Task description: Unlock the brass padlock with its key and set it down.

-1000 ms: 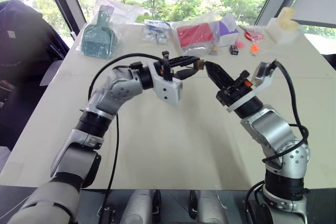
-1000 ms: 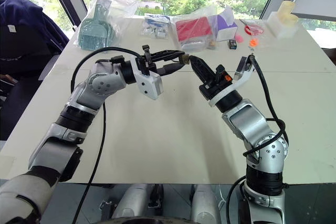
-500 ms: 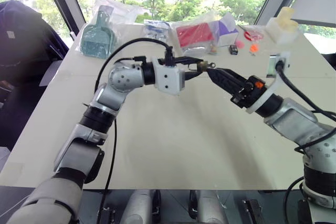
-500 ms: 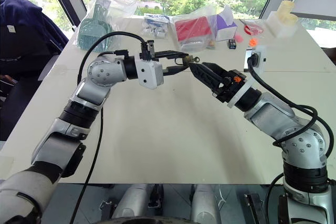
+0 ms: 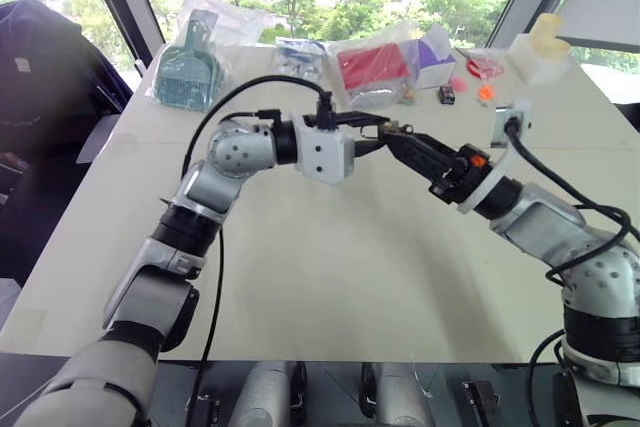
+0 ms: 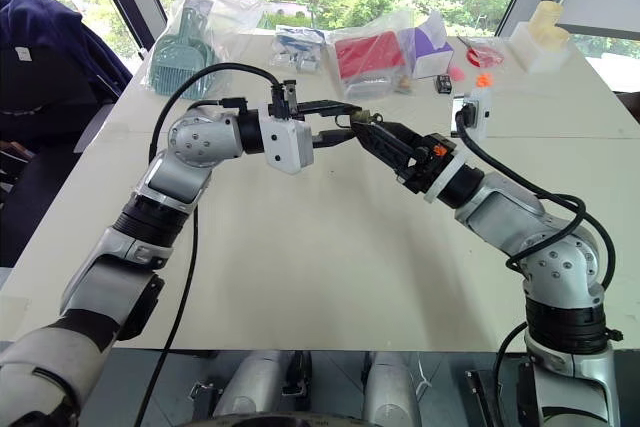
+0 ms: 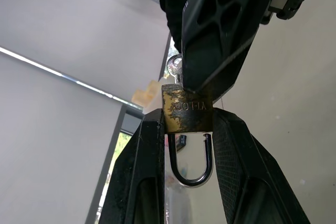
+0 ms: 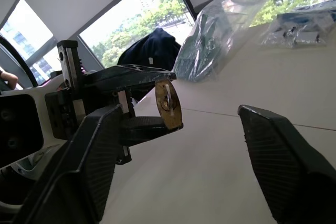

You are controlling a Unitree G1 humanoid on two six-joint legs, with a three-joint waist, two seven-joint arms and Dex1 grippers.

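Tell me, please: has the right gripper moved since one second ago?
Yes. The right gripper has swung round to point more to the left, toward the padlock in the left gripper.

Brass padlock (image 7: 187, 111): tarnished, dull yellow metal body; polished dark grey metal shackle and silver metal key (image 7: 174, 68). Left gripper (image 7: 185, 182) fingers: matt black plastic, fine-textured pads. Right gripper (image 8: 173, 156) fingers: same finish. Table (image 5: 330, 267): smooth, matt, off-white.
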